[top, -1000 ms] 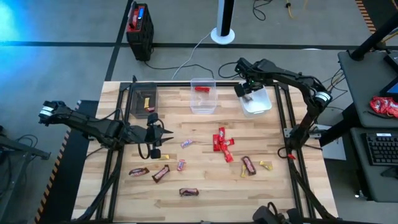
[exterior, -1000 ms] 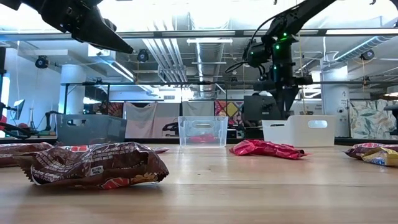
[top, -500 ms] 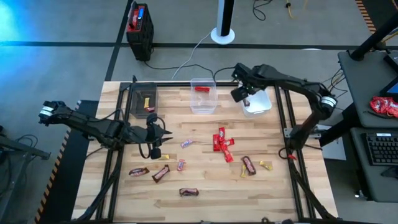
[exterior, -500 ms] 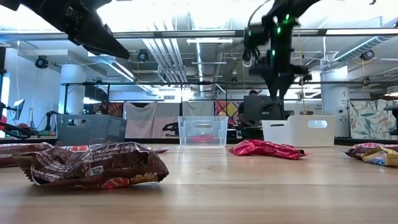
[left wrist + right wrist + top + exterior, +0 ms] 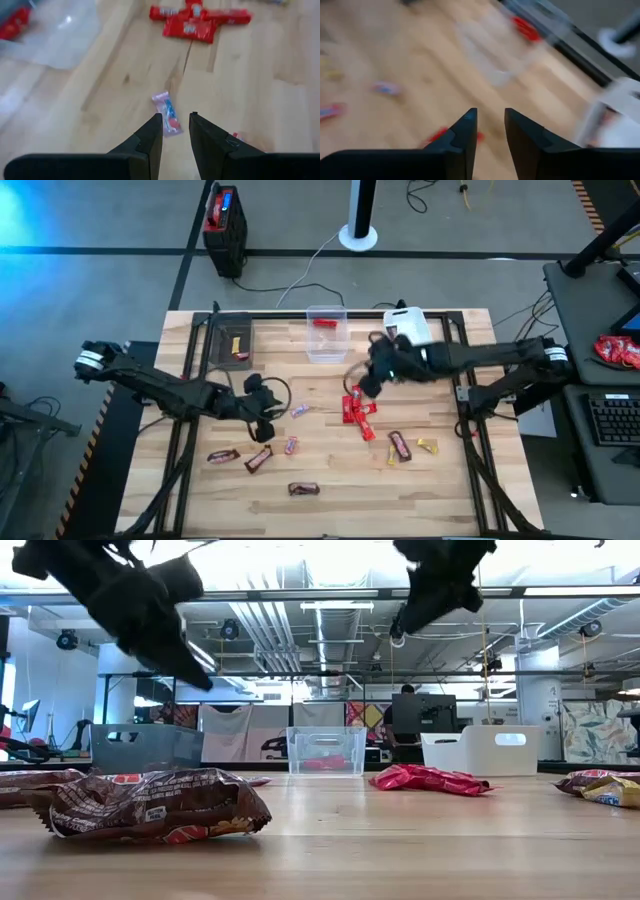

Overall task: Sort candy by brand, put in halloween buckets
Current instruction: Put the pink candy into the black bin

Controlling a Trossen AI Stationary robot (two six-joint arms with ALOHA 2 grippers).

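Wrapped candy lies scattered on the wooden table: a heap of red bars point(image 5: 358, 412), brown bars point(image 5: 259, 458) near the front, a pink piece point(image 5: 300, 411) and a yellow piece point(image 5: 427, 445). At the far edge stand the dark grey bin point(image 5: 222, 330), the clear bin point(image 5: 325, 345) with a red bar inside, and the white bin point(image 5: 412, 330). My left gripper point(image 5: 272, 408) hovers open just left of the pink piece point(image 5: 167, 112), which shows beyond its fingertips point(image 5: 176, 117). My right gripper point(image 5: 358, 385) is open and hangs above the red heap point(image 5: 430, 780), clear of the table point(image 5: 490, 112).
A black-and-red box point(image 5: 224, 225) sits on the floor beyond the table. Black frame rails point(image 5: 452, 370) run along the table's left and right sides. Bare wood lies between the bins and the candy. More brown bars point(image 5: 150, 805) lie close to the near edge.
My right gripper has swung quickly from over the white bin toward the table's near-left, ending above the red bars. My left gripper has moved a little right and down toward the pink piece. No candy has moved.
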